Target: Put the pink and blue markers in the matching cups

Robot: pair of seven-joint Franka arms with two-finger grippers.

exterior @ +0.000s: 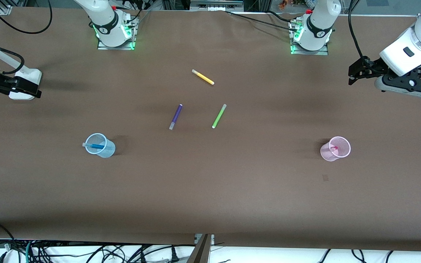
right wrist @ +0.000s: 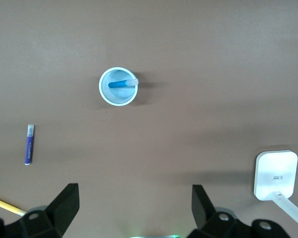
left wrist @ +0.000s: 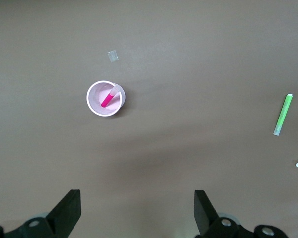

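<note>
The blue marker (exterior: pixel 95 146) leans inside the pale blue cup (exterior: pixel 105 150), which stands upright toward the right arm's end of the table. Both also show in the right wrist view, marker (right wrist: pixel 121 84) in cup (right wrist: pixel 114 97). The magenta marker (exterior: pixel 334 148) leans inside the pale pink cup (exterior: pixel 338 153) toward the left arm's end; both show in the left wrist view, marker (left wrist: pixel 108 99) in cup (left wrist: pixel 96 101). My left gripper (exterior: pixel 355 73) (left wrist: pixel 137 208) is open and empty, high and well away from the pink cup. My right gripper (exterior: pixel 20 89) (right wrist: pixel 134 206) is open and empty, well away from the blue cup.
A purple pen (exterior: pixel 175 116), a lime-green pen (exterior: pixel 219 116) and a yellow pen (exterior: pixel 203 77) lie loose mid-table, farther from the front camera than the cups. A white box on a rod (exterior: pixel 26 77) sits by my right gripper. A small patch (exterior: pixel 325 178) lies near the pink cup.
</note>
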